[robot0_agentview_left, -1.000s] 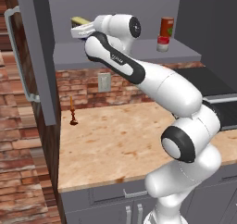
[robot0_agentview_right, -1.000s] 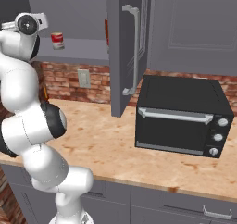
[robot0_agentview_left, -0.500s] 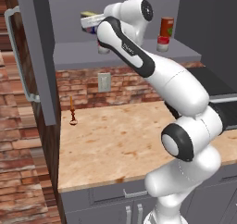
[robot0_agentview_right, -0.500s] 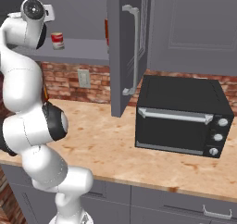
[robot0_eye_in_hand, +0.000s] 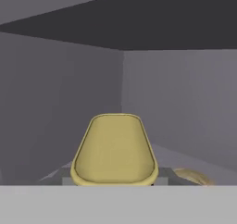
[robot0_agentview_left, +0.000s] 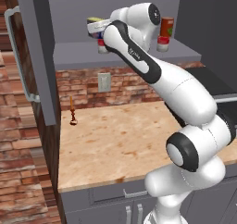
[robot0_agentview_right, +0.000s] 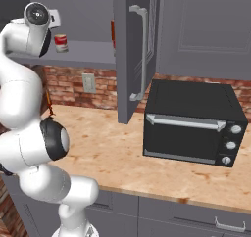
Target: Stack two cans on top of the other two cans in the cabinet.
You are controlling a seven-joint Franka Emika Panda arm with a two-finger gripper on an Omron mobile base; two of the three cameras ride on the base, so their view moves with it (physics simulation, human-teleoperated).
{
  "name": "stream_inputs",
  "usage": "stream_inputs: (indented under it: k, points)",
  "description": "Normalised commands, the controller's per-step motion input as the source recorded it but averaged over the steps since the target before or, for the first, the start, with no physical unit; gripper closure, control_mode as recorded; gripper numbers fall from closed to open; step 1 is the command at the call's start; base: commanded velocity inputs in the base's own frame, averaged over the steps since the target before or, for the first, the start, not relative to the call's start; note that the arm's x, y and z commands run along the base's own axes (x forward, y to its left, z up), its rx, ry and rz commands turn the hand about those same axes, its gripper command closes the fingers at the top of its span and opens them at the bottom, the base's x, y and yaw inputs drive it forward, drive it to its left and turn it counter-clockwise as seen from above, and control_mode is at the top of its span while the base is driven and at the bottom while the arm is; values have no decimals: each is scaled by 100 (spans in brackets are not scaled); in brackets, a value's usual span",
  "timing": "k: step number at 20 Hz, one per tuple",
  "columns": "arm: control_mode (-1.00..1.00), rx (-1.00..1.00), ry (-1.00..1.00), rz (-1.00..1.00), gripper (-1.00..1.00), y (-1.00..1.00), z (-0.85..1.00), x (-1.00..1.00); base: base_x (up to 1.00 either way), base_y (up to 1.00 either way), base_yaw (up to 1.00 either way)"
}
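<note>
I've lifted the blue can (robot0_agentview_left: 96,27) above the red-and-white can (robot0_agentview_left: 102,46); end effector (robot0_agentview_left: 99,28) clamped on it; one stack remains.

Both base views face the cabinet (robot0_agentview_left: 115,56) shelf from opposite sides; hand view peers close inside it.

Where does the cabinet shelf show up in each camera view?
Left base view: the cabinet shelf runs across the upper middle, above the brick wall.
Right base view: the cabinet shelf is the grey ledge at upper left.
Hand view: the cabinet shelf is the pale floor at lower right, behind the blue can.
Shared landmark: the wall outlet below it in both base views.
</note>
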Motion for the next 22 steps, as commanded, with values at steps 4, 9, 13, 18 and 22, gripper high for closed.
stream_inputs:
  k: [4,9,13,18,22]
  points:
    - [-100,0,0,-5,100,-18,0,-1,0,0,0]
    - [-100,0,1,-4,100,-45,0,-3,0,0,0]
    - [-100,0,2,-11,100,-34,0,0,0,0,0]
    - [-100,0,0,-12,100,-21,0,0,0,0,0]
    - [-100,0,0,-14,100,0,0,0,0,0,0]
